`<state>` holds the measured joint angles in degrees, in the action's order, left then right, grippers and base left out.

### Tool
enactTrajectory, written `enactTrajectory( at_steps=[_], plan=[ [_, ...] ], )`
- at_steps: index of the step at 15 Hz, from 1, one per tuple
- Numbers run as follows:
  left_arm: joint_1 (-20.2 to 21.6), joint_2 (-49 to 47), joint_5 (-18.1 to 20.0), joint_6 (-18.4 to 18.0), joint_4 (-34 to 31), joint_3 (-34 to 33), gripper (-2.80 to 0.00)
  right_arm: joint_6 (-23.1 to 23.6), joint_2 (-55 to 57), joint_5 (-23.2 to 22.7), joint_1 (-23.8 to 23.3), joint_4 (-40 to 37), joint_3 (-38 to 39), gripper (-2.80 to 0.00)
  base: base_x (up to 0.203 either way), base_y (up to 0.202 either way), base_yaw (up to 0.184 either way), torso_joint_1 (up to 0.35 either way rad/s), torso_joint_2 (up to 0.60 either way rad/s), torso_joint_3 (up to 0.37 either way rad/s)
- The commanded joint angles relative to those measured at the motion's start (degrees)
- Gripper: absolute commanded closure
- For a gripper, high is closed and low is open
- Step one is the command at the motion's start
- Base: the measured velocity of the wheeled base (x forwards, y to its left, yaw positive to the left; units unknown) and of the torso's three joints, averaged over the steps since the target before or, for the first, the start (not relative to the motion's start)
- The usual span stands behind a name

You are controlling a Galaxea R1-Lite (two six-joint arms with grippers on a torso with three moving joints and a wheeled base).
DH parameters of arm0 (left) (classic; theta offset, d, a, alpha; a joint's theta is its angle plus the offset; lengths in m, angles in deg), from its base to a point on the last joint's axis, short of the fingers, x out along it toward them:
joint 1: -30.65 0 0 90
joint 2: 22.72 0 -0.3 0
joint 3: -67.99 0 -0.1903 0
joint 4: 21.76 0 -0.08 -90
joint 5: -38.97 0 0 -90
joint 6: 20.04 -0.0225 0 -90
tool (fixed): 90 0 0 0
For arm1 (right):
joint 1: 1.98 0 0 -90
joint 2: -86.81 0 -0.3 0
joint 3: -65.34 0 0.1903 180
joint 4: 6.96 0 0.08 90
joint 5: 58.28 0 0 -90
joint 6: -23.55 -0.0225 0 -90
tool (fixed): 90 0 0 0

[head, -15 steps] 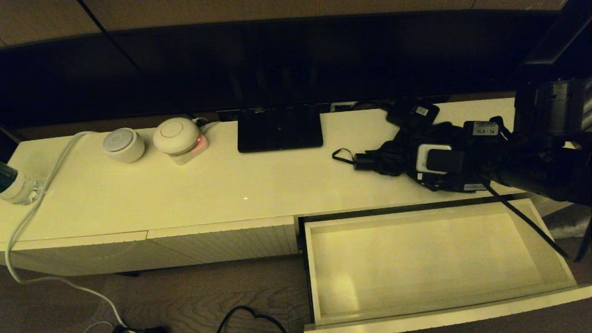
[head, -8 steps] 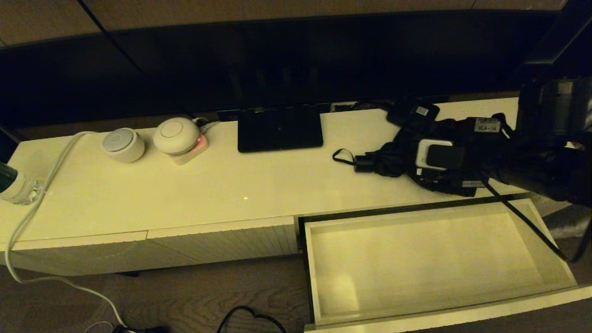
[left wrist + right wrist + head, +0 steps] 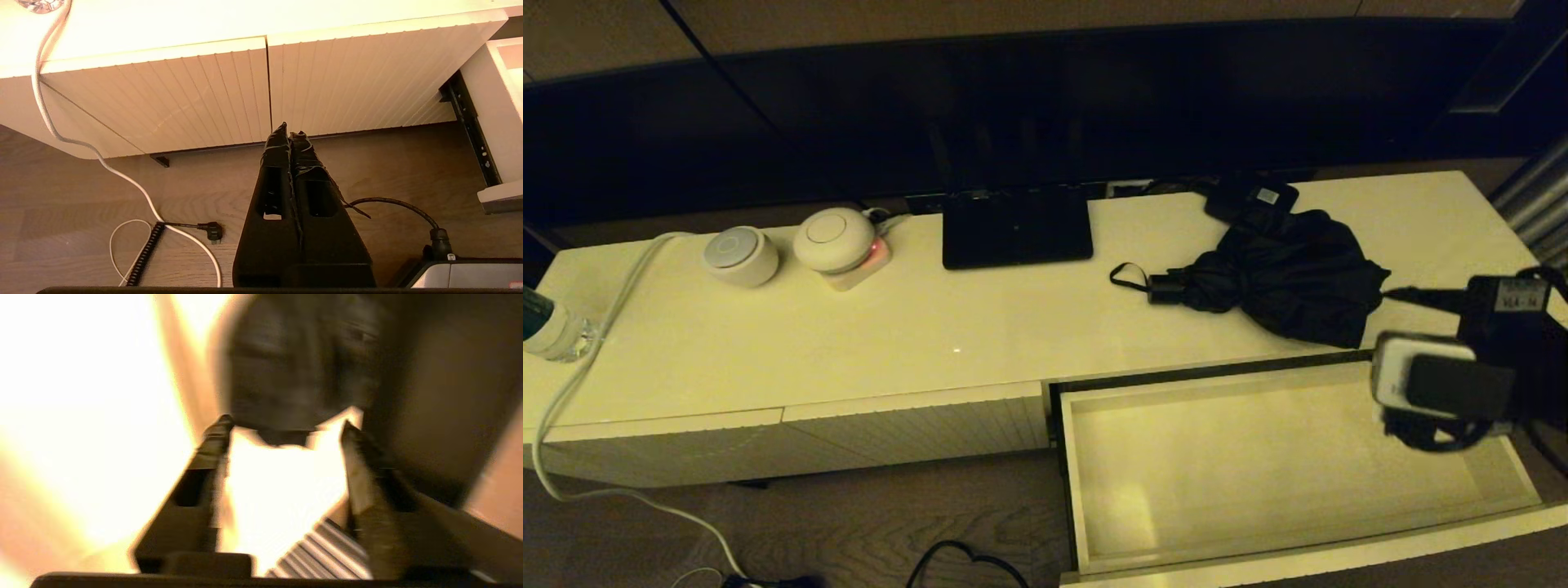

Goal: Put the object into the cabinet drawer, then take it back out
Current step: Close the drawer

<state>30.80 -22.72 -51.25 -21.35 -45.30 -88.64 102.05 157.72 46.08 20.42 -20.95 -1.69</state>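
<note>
The black folding umbrella [image 3: 1282,278] lies loose on the cabinet top, its short handle and wrist loop [image 3: 1131,278] pointing left. Just in front of it the wide cream drawer [image 3: 1258,474] is pulled out, its pale inside bare. My right gripper [image 3: 1413,433] hovers over the drawer's right end, apart from the umbrella. In the right wrist view its fingers [image 3: 286,422] are open with nothing between them, and the umbrella [image 3: 294,367] is a dark blur ahead. My left gripper [image 3: 288,128] is shut and empty, low over the floor before the closed ribbed fronts.
A small flat black box with a white label [image 3: 1252,201] touches the umbrella's far side. A black screen stand [image 3: 1017,224], two round white devices [image 3: 741,255] [image 3: 835,238], a bottle [image 3: 543,327] and a white cable [image 3: 580,367] sit on the top farther left. More cables lie on the floor [image 3: 179,228].
My right gripper has pulled back from over the umbrella to the right and toward me, now over the drawer's right end. The umbrella stays on the cabinet top.
</note>
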Motion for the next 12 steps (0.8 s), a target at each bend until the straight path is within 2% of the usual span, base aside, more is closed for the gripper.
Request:
enactTrajectory(
  at_steps=[1,6,10,12],
  plan=[
    [0.02,0.0,-0.04,-0.01,0.0,-0.18,0.0,-0.89,-6.9,-0.15,4.67,-1.59,7.28,0.0,0.0,0.0,0.0,0.0,0.0,0.0],
    [0.02,0.0,-0.04,-0.01,0.0,-0.18,0.0,-2.18,-6.51,-5.68,12.25,-3.21,17.89,0.0,0.0,0.0,0.0,0.0,0.0,0.0],
    [0.02,0.0,-0.04,-0.01,0.0,-0.18,0.0,-2.38,-1.52,-10.82,12.59,-3.14,23.46,0.0,0.0,0.0,0.0,0.0,0.0,0.0],
    [0.02,0.0,-0.04,-0.01,0.0,-0.18,0.0,-4.51,-0.03,-14.58,12.57,-3.16,24.69,0.0,0.0,0.0,0.0,0.0,0.0,0.0]
  ],
)
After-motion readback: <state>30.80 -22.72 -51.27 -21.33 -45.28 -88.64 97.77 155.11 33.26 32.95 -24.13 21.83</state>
